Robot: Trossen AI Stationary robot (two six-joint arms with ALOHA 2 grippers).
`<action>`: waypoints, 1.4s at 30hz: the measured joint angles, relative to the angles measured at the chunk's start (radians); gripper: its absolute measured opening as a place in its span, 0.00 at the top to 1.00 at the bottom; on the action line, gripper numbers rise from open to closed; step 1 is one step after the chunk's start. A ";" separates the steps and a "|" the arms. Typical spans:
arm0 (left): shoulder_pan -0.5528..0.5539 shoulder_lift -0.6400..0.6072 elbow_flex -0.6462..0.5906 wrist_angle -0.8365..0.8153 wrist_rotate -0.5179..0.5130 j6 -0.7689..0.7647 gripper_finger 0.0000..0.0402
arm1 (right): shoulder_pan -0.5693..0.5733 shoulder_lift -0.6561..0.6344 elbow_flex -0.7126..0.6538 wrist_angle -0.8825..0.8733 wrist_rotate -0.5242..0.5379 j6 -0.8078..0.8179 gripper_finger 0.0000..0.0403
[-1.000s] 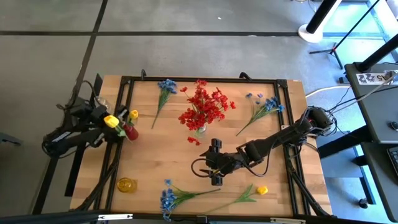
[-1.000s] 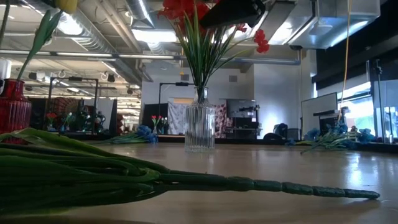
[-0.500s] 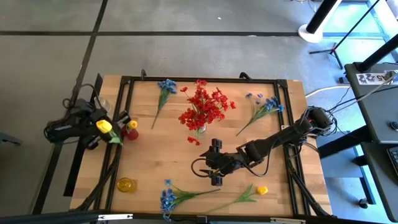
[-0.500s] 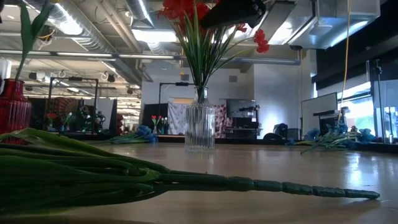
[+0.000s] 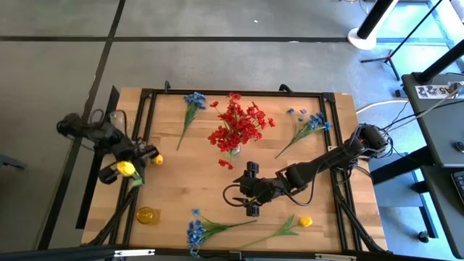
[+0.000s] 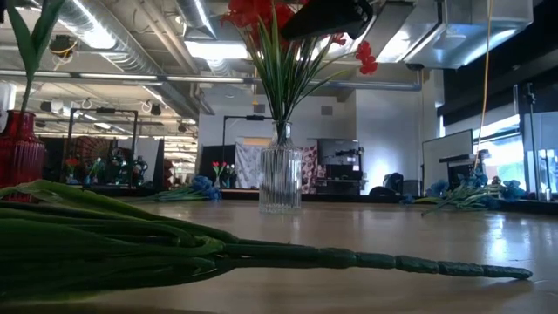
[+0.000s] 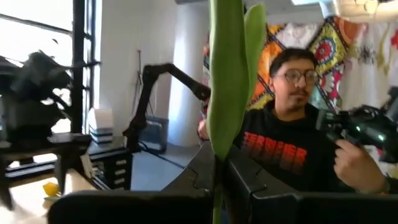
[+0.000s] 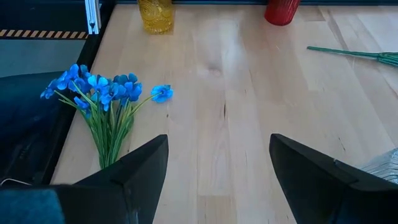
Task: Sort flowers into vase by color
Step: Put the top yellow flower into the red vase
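Observation:
My left gripper is at the table's left edge, shut on a yellow flower. One yellow bloom shows beside the arm and a second at the fingertips. The red vase stands at the far left of the low view with a green leaf above it; in the high view the arm hides it. My right gripper hovers open over the table's middle. The clear vase holds the red flowers. A blue flower lies ahead of the right gripper. My left gripper pinches the flower's green stem and leaf between its two fingers. The leaf rises straight up out of the fingers in the wrist view. Which of the two yellow blooms belongs to this stem I cannot tell, nor whether its lower end touches the red vase.
A yellow vase stands near the front left corner. Loose blue flowers lie at the far left and far right. A yellow flower lies at the near right, a loose red bloom beside the clear vase. A black frame rims the table.
My left arm has swung toward the table's near edge, carrying the yellow flower with it. Both yellow blooms have moved nearward past the red vase. In the low view the leaf above the red vase has shifted a little to the left, still leaning right. My right arm has kept still.

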State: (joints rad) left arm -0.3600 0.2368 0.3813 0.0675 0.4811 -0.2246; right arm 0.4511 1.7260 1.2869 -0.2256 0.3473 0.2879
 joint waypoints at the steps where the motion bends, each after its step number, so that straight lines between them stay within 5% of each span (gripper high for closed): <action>1: -0.046 0.026 0.000 0.011 -0.035 0.015 0.98 | 0.000 0.000 0.000 0.000 0.000 0.001 0.30; 10: -0.418 0.144 0.041 0.022 -0.389 0.118 0.98 | 0.001 0.000 0.000 0.000 -0.024 0.004 0.30; 16: -0.572 0.148 0.151 -0.183 -0.725 0.173 0.98 | 0.001 0.000 0.000 0.000 -0.025 0.003 0.30; 23: -0.600 0.148 0.344 -0.445 -0.977 0.210 0.98 | 0.001 0.000 0.000 -0.001 -0.025 0.003 0.30; 32: -0.599 0.147 0.531 -0.502 -1.152 0.315 0.98 | 0.000 0.000 0.000 -0.003 -0.024 -0.004 0.30; 36: -0.598 0.145 0.579 -0.434 -1.353 0.406 0.98 | 0.000 0.000 0.000 -0.003 -0.024 -0.004 0.30; 39: -0.598 0.143 0.578 -0.424 -1.636 0.439 0.98 | 0.000 0.000 0.000 -0.003 -0.018 -0.010 0.30; 42: -0.598 0.139 0.558 -0.484 -1.899 0.316 0.98 | 0.000 0.000 0.000 -0.003 0.000 -0.020 0.30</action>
State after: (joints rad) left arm -0.9577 0.3757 0.9390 -0.4164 -1.4176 0.0914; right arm 0.4511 1.7260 1.2869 -0.2282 0.3471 0.2682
